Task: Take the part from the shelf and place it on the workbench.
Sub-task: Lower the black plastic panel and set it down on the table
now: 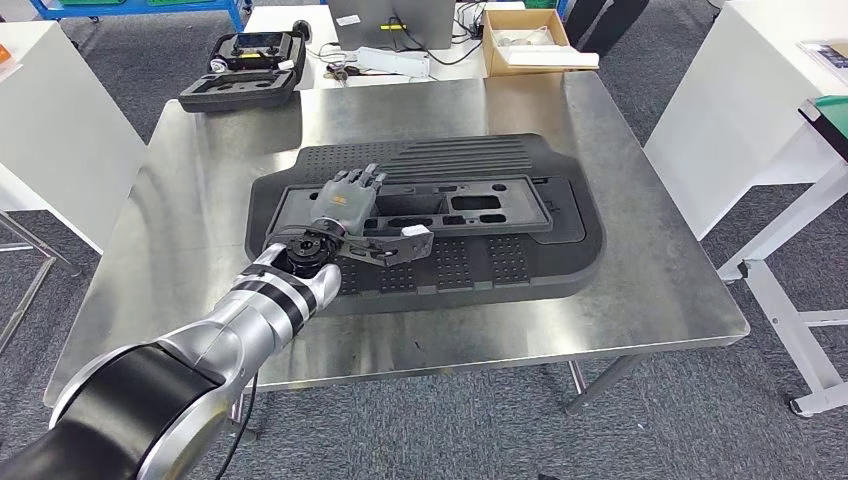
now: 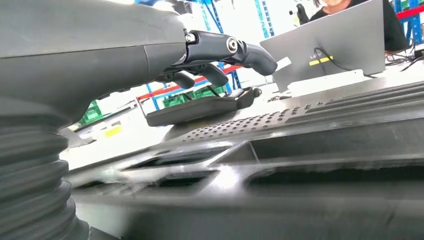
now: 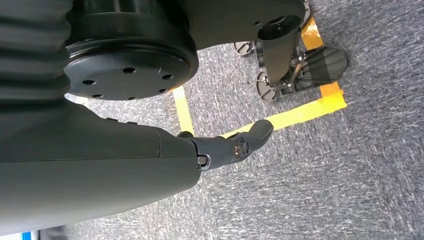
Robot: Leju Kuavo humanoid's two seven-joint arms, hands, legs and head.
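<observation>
The part (image 1: 480, 215) is a large black plastic panel with ribs, slots and dotted patches. It lies flat in the middle of the steel workbench (image 1: 190, 210). My left hand (image 1: 350, 197) hovers over the panel's left end with its fingers stretched out and apart, gripping nothing. The left wrist view has the fingers (image 2: 220, 50) just above the panel (image 2: 325, 140), with a gap under them. My right hand (image 3: 230, 145) hangs beside my body over grey carpet, thumb out, holding nothing.
A black foam case with a controller (image 1: 245, 65) sits at the bench's far left corner. Behind the bench are a grey laptop (image 1: 390, 20) and a cardboard box (image 1: 525, 40). White tables (image 1: 740, 110) stand on both sides. A person (image 2: 350, 10) sits behind the laptop. Yellow tape (image 3: 300, 112) marks the floor.
</observation>
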